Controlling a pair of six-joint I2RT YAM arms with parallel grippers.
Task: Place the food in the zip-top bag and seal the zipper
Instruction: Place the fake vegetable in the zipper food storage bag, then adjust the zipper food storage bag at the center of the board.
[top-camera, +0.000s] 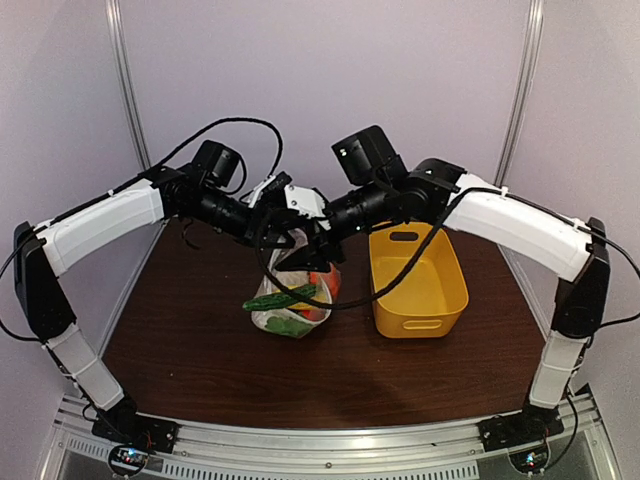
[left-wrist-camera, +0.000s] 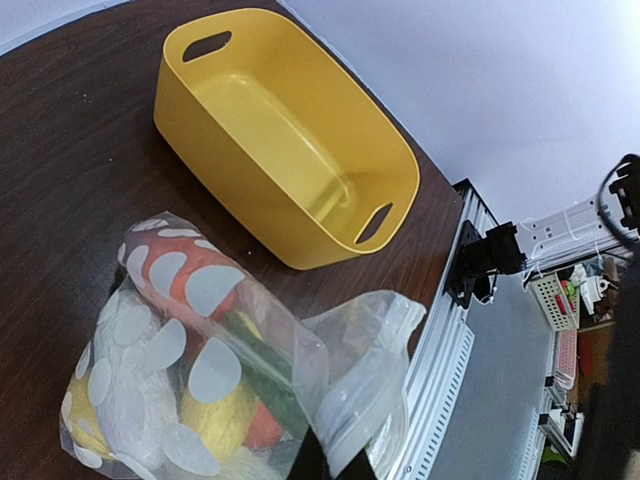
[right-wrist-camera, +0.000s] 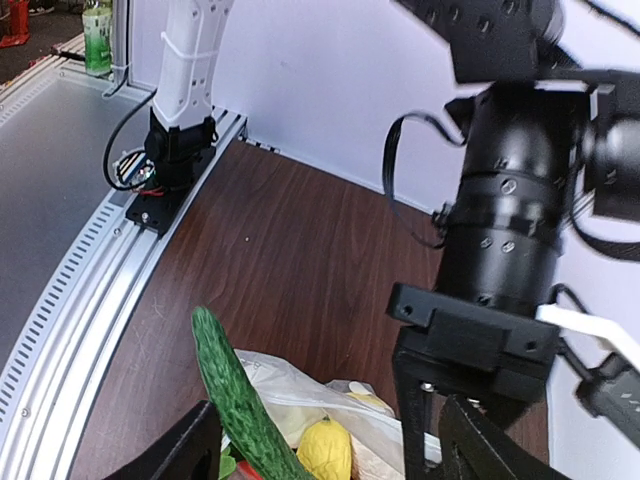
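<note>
so the zip-top bag (top-camera: 291, 312) sits on the brown table (top-camera: 190, 335) around the middle, just left of the yellow basket (top-camera: 452, 268) but not touching it; both arms meet right above it. The left gripper (left-wrist-camera: 308, 460) is clamped shut on the clear film at the bag's mouth; from its wrist camera the dotted plastic bunches up right at the dark finger. The right gripper (right-wrist-camera: 335, 452) has its jaws spread wide and grips nothing; the bag's mouth sits between its two fingers.

The food is mostly inside: an orange-red piece (left-wrist-camera: 185, 275) near the top, a yellow piece (left-wrist-camera: 225, 412) lower down, some leafy green at the bottom in the overhead view. The cucumber (right-wrist-camera: 236, 396) is the odd one, tilted, with its lower end down in the bag and its upper end poking out of the mouth, close to one of the right gripper's fingers; can't tell if they touch. So the mouth is open. The basket has nothing in it that I can see.
</note>
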